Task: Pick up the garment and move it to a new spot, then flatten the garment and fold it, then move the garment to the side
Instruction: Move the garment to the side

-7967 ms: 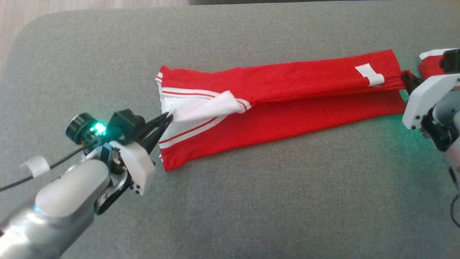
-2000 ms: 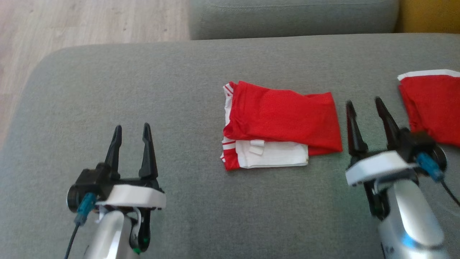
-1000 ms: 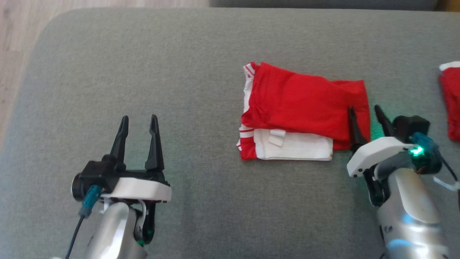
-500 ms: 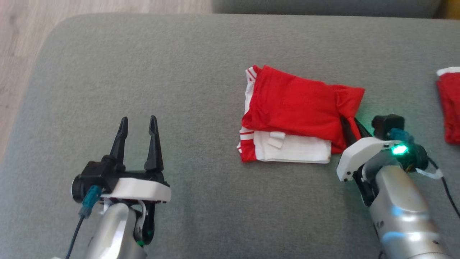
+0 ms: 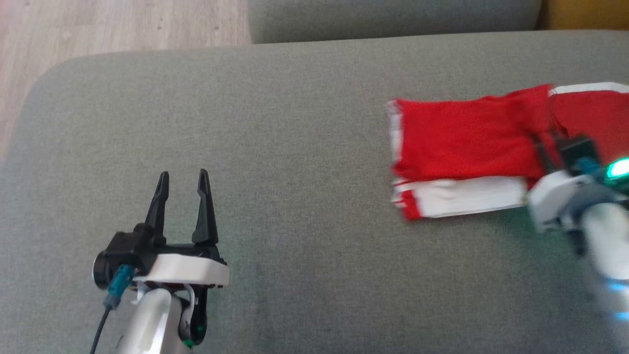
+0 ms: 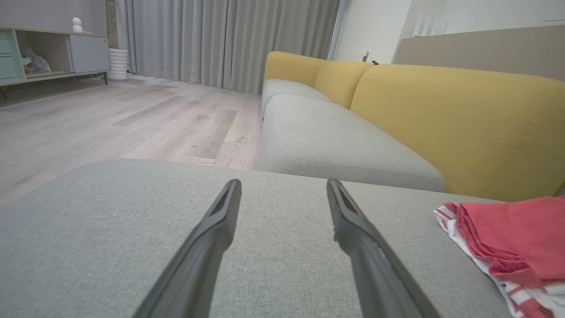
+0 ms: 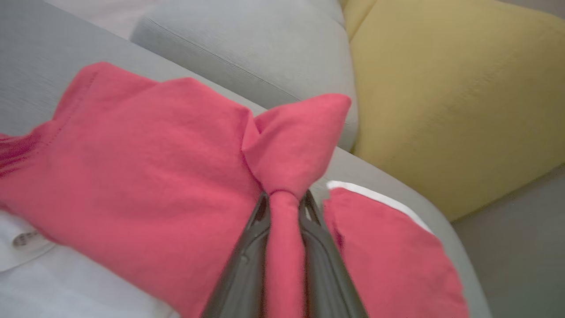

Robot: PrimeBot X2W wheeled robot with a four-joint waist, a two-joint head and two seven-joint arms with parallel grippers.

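A folded red fabric garment with white stripes and a white panel (image 5: 457, 147) lies at the right of the head view on a broad grey upholstered cushion (image 5: 295, 147), its right end gathered into a peak. In the right wrist view, the robot's right gripper (image 7: 284, 201) is clamped on that bunched red corner, a strip of cloth pinched between its two dark fingers (image 7: 240, 274). In the head view this arm is blurred. At the frame's right edge a second red garment with a white band (image 5: 594, 110) lies against the first; whether they overlap cannot be told. At lower left the left gripper (image 5: 183, 174) hovers over bare cushion, fingers spread wide and empty, well apart from the garment. A yellow sofa back (image 6: 441, 115) and pale wooden floor (image 6: 132, 115) show beyond.
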